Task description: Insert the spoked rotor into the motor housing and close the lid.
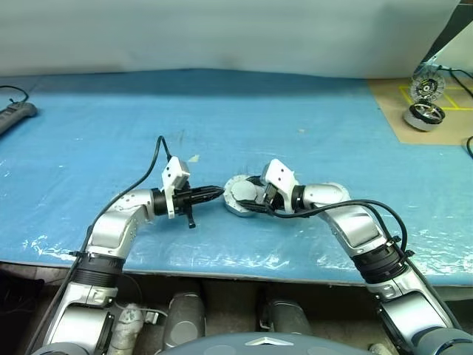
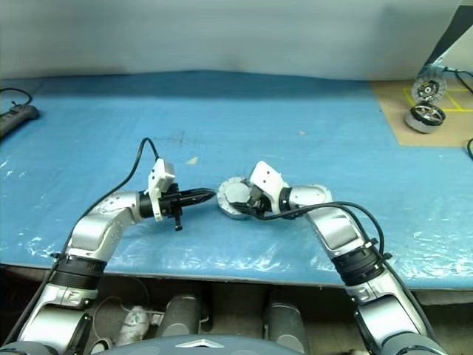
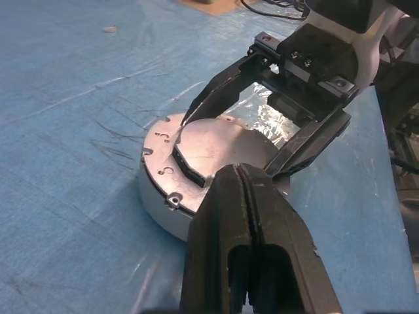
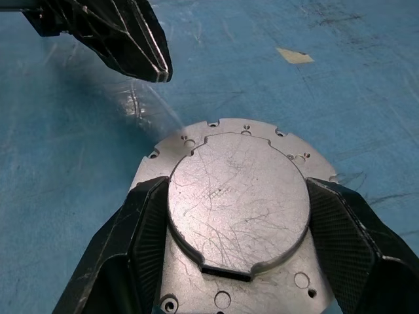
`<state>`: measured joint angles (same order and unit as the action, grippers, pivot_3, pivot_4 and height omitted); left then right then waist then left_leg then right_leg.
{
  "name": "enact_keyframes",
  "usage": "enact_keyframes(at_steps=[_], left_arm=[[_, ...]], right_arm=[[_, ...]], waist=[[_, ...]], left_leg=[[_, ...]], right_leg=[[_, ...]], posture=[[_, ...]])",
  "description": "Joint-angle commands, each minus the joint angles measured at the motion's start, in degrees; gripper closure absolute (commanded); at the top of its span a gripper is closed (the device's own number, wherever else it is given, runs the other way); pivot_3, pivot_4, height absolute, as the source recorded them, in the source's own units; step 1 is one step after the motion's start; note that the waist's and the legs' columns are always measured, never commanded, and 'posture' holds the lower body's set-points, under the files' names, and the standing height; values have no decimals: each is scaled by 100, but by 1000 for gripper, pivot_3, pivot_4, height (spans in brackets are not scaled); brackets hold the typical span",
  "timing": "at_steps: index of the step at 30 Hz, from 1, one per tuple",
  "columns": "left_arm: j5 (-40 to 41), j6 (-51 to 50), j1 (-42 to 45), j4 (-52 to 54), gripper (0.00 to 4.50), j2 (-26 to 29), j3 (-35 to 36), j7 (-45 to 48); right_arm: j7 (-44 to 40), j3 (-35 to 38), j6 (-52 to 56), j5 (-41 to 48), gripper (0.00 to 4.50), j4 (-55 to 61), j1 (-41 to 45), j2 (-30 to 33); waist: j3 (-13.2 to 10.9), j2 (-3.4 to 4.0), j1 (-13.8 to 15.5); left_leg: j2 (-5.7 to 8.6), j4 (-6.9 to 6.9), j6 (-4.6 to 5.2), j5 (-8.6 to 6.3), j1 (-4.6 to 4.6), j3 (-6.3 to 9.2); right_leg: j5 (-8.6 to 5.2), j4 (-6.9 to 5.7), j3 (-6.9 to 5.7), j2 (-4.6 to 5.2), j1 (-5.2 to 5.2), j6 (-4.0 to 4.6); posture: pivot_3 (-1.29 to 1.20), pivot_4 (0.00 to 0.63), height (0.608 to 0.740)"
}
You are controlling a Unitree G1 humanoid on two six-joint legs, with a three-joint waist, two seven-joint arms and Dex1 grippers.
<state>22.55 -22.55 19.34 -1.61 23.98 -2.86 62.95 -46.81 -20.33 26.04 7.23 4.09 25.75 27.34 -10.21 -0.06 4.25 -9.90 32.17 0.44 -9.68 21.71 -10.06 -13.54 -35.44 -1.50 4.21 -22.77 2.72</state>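
The lid (image 4: 237, 203) lies flat and closed on the motor housing (image 3: 160, 199), plain scratched grey outer face up. The housing sits on the blue-covered tabletop (image 1: 310, 103), near its front edge and between the two arms. The spoked rotor is not visible; with the lid down it would be hidden, so whether it is seated inside cannot be confirmed.

The right gripper (image 4: 239, 258) comes in low over the housing with its jaws spread wide, one finger on each side of the raised lid disc, closed against its edge. This straddling position would suit pressing or steadying the lid against its seat; the jaws grip the raised disc.

The left gripper (image 3: 245, 190) points across at the housing from the opposite side, jaws shut and empty, tips just beside the housing rim. Closed jaws form a single blunt point, suited to pushing or bracing the housing.

Judged state: closing step at or near completion.

A second wheel-like motor part (image 1: 426, 100) rests on a brown board (image 1: 392, 122), well apart.
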Motion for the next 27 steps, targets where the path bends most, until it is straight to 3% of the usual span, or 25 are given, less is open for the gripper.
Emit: enact_keyframes(at_steps=[1, 10, 15, 27], left_arm=[[139, 47, -79, 246, 4500, 97, 82, -15], [270, 208, -190, 176, 4500, 317, 216, 156], [206, 287, -2, 47, 4500, 250, 263, -103], [-691, 771, 540, -743, 4500, -355, -638, -551]], right_arm=[[85, -213, 29, -343, 1567, -494, -101, -22], [225, -457, -278, -700, 1567, -1148, -135, -122], [-134, -401, -40, -429, 1567, -796, -344, 7], [-365, -277, 227, -337, 1567, -464, -385, 121]], waist=[[2, 0, -22], [9, -4, -42], [17, -5, -33], [56, -27, -22]], left_leg=[[0, 0, 0, 0, -5, 0], [1, -12, -2, -1, -68, 1], [3, -16, -3, -1, -79, 1], [15, -99, 0, -2, -52, -2]], right_leg=[[0, 0, 0, 0, 5, 0], [-25, 4, 6, 0, 53, -43], [-27, 9, 9, 0, 63, -46], [-15, 76, 4, -1, 53, -7]], posture=[[0, 150, 740], [0, 150, 740], [0, 150, 740], [0, 150, 740]])
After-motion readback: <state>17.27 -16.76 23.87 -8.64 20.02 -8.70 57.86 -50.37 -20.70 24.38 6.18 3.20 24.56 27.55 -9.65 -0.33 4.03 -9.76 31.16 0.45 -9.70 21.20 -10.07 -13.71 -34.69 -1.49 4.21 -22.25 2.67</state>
